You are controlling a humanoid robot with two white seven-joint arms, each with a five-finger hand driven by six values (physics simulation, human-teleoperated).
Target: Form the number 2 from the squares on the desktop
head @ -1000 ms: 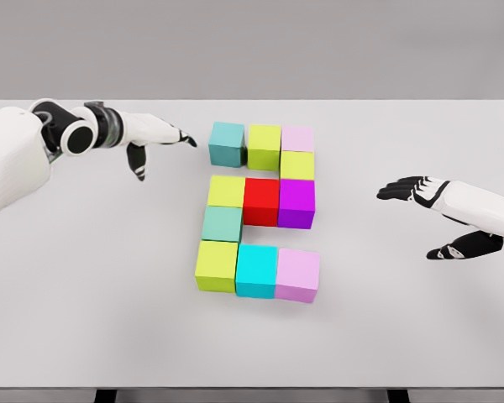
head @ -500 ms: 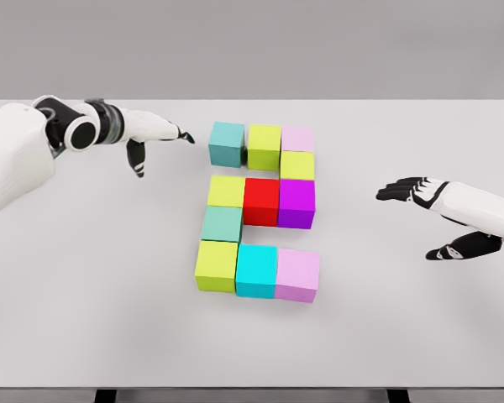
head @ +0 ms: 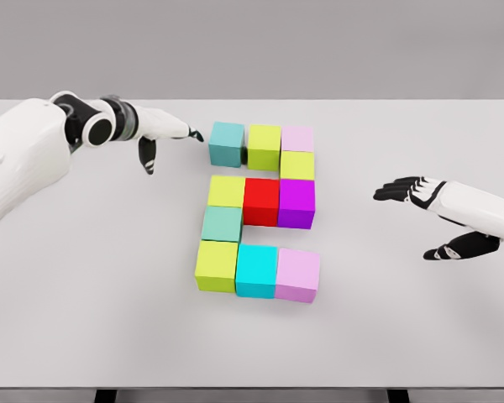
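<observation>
Eleven coloured cubes sit on a white counter [head: 84,319] in the outline of a figure 2. Top row: a teal cube [head: 227,143] stands slightly apart from a yellow-green cube [head: 264,147], which touches a pale pink cube [head: 297,138]. Below the pink one lies a second yellow-green cube [head: 297,165], then a middle row of yellow-green [head: 226,191], red [head: 261,201] and magenta [head: 296,202] cubes. A teal-green cube [head: 222,223] links down on the left side to the bottom row: yellow-green [head: 216,265], cyan [head: 256,270] and pink [head: 297,274].

The left hand [head: 164,134] reaches in at upper left, fingers extended and holding nothing, its fingertips [head: 195,134] just beside the detached teal cube's left face; contact cannot be judged. The right hand [head: 433,214] hovers well apart to the right of the cubes, fingers spread, thumb lowered, empty.
</observation>
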